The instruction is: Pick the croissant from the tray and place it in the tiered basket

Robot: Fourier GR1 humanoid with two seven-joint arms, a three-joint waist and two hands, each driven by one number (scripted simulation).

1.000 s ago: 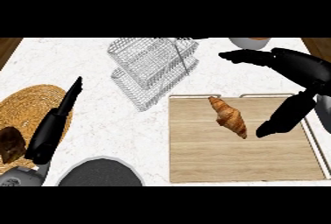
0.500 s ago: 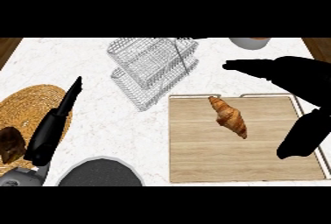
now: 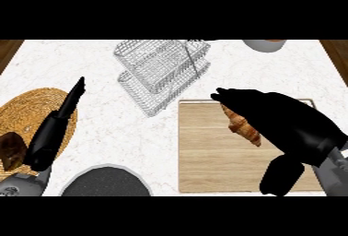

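Observation:
A golden-brown croissant [image 3: 242, 127] lies on the wooden tray [image 3: 211, 156] at the right of the counter. My right hand [image 3: 285, 120] hangs over it with the fingers stretched leftward past the croissant's far end and the thumb [image 3: 282, 175] hanging low at the tray's near right; the hand hides the croissant's right side. The fingers are straight and hold nothing. The wire tiered basket [image 3: 159, 71] stands at the back, left of the tray. My left hand [image 3: 54, 126] rests open at the left, fingers pointing up.
A round woven mat [image 3: 24, 115] with a dark brown item [image 3: 11, 150] lies at the left edge. A dark grey round plate [image 3: 105, 184] sits at the near edge. A white bowl [image 3: 266, 44] stands at the back right.
My right hand has swung left and down over the tray, now covering the croissant's right side. The left hand has stayed still.

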